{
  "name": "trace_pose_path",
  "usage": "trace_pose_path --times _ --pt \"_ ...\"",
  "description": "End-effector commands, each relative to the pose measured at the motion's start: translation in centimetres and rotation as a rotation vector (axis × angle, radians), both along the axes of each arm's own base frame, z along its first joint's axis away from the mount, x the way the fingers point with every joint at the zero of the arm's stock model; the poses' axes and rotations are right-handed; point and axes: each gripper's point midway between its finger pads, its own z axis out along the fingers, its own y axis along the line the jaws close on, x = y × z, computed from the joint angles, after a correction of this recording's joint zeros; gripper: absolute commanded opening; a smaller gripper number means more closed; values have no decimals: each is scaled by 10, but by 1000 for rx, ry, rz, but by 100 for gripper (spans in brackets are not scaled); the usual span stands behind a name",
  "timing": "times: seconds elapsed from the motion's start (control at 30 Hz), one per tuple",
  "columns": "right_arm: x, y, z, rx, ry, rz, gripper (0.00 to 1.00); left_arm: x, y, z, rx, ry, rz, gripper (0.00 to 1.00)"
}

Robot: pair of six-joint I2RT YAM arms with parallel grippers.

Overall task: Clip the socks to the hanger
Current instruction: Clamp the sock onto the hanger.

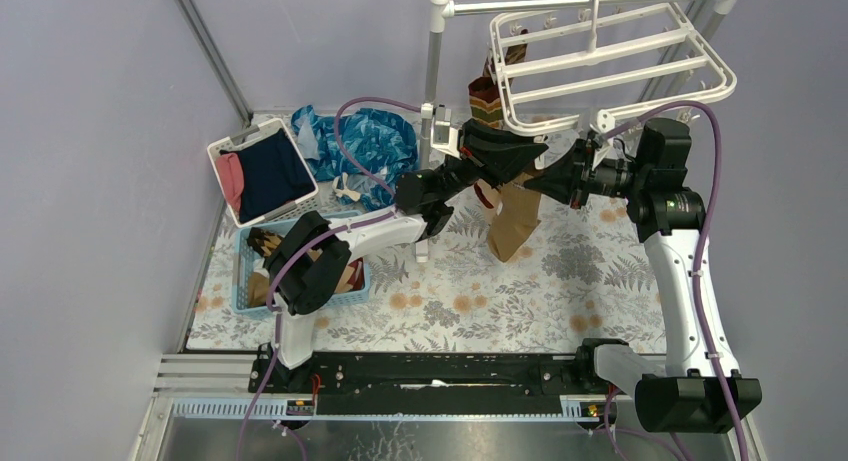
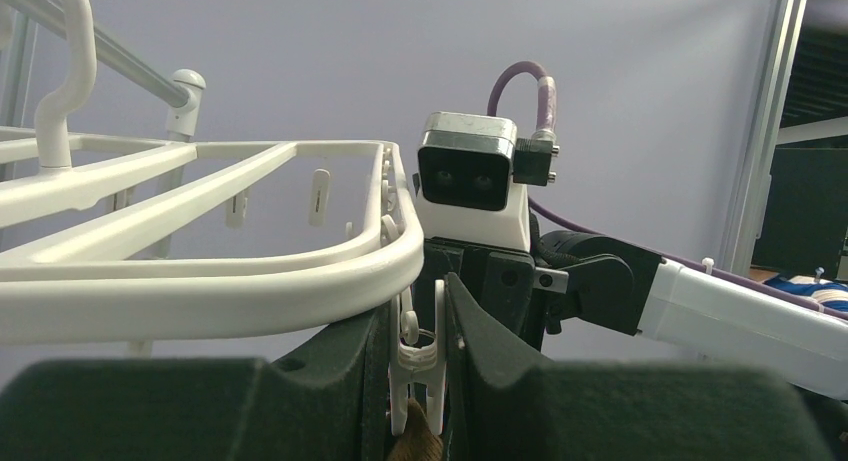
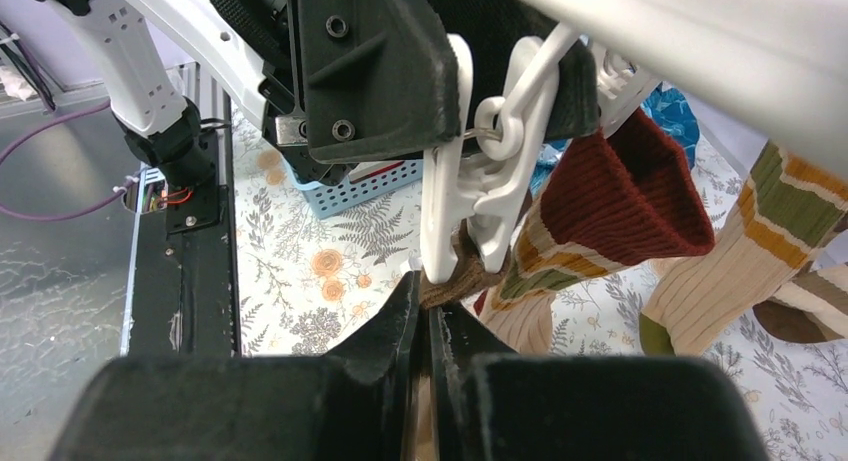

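The white hanger (image 1: 610, 56) hangs from the rack bar at the back right. My left gripper (image 1: 530, 156) reaches under its near edge and is shut on a white clip (image 2: 420, 366), pinching the clip's upper arms. The clip (image 3: 470, 196) has the top edge of a brown sock (image 3: 462, 271) in its mouth. My right gripper (image 3: 428, 316) is shut on that sock just below the clip. The sock hangs down tan (image 1: 515, 221). A red-cuffed banded sock (image 3: 620, 196) and a green-banded sock (image 3: 730, 271) hang beside it.
A blue basket (image 1: 245, 281) with more socks stands at the left. A white basket (image 1: 262, 171) holds navy and pink clothes. A blue patterned plastic bag lies at the back. The grey-white rack pole (image 1: 434, 71) stands just left of my left gripper.
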Motion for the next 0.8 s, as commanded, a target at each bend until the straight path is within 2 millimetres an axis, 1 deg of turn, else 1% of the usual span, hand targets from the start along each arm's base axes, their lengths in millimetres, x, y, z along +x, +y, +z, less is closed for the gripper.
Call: trace_pose_path --times 0.0,0.1,0.17,0.27,0.6,0.77 --pt "-2 1 14 -23 -82 14 9 -13 16 20 -74 -66 -13 24" --pt "-3 -2 10 -65 -137 13 10 -12 17 20 -76 -58 -10 24" --pt "-10 -3 6 -96 -186 39 11 -11 18 20 -77 -55 -7 24" --pt "-17 -3 7 -110 -219 56 11 -12 18 20 -76 -54 -14 24" --pt "-6 -3 20 -98 -223 25 11 -20 20 20 -62 -65 -36 24" --pt "-8 -2 26 -93 -230 35 11 -19 20 18 -56 -62 -37 24"
